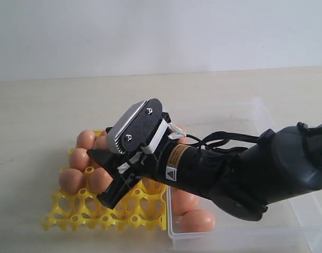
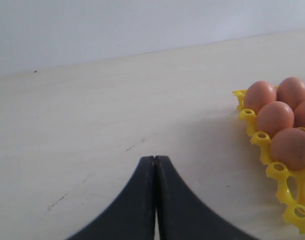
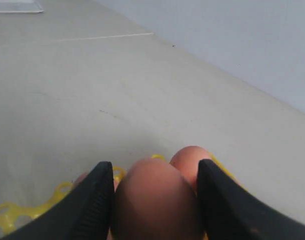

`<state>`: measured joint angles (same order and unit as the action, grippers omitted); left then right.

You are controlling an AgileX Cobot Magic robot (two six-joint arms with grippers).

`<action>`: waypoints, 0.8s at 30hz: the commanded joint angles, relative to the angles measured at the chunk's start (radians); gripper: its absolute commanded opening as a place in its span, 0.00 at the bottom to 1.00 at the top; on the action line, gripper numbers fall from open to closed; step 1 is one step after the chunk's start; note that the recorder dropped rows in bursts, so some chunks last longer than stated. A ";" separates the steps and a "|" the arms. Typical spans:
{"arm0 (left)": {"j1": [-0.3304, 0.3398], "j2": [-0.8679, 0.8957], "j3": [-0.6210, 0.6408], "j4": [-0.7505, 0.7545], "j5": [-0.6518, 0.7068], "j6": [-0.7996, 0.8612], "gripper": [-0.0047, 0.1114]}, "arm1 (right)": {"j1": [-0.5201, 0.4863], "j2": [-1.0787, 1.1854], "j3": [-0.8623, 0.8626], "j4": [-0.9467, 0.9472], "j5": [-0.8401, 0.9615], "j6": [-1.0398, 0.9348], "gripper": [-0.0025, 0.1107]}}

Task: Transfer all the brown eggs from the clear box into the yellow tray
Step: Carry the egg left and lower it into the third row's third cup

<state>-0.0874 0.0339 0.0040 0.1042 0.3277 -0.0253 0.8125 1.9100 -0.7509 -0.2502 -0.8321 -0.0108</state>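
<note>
Grip on one brown egg (image 3: 155, 202) by right end effector (image 1: 97, 177): a finger presses each side, and the egg fills the gap between them. The right end effector hangs over the yellow tray (image 1: 97, 217); whether the held egg touches a cup cannot be told. Other brown eggs (image 1: 79, 158) sit in cups on the tray's left side. Several eggs (image 1: 198, 220) lie in the clear box (image 1: 309, 219), near the wall beside the tray, under the arm. Left end effector (image 2: 155, 161) is closed, fingers touching with nothing between them, above bare bench (image 2: 92, 110) beside the tray.
</note>
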 commanded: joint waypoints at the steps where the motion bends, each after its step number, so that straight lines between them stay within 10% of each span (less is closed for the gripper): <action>1: -0.003 0.002 -0.004 -0.002 -0.012 -0.004 0.04 | 0.002 0.020 0.005 -0.025 -0.037 -0.049 0.02; 24: -0.003 0.002 -0.004 -0.002 -0.012 -0.004 0.04 | -0.009 0.041 -0.001 0.019 0.159 -0.065 0.02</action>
<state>-0.0874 0.0339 0.0040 0.1042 0.3277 -0.0253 0.8107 1.9533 -0.7509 -0.2407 -0.6718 -0.0806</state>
